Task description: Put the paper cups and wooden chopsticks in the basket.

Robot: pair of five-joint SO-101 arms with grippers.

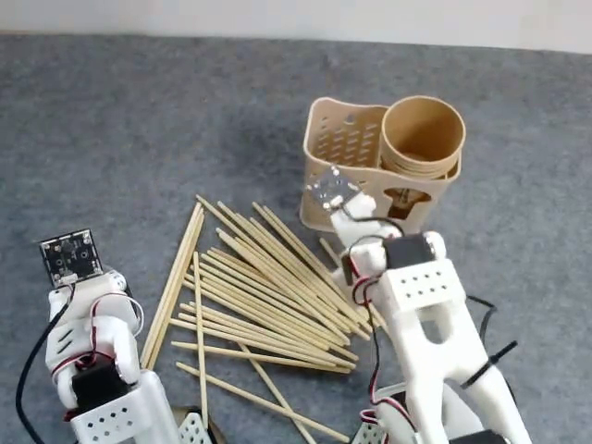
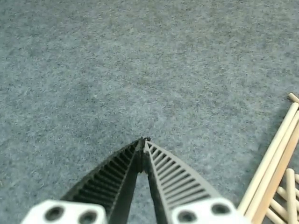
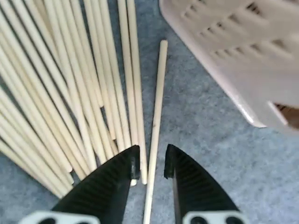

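Grey carpet [image 1: 139,120] lies beneath your right gripper [image 3: 152,154], jaws apart astride one stray chopstick [image 3: 159,93], likely to single it out; your left gripper [image 2: 143,140] waits, jaws together.

No legible text or labels.

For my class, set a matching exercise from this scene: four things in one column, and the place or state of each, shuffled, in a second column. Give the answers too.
Column one
1. paper cups
2. wooden chopsticks
3. left gripper
4. right gripper

Column two
A. open, a single chopstick seen between its fingers
B. stacked inside the basket
C. lying spread on the grey carpet
D. shut, over bare carpet

Pairs: 1-B, 2-C, 3-D, 4-A
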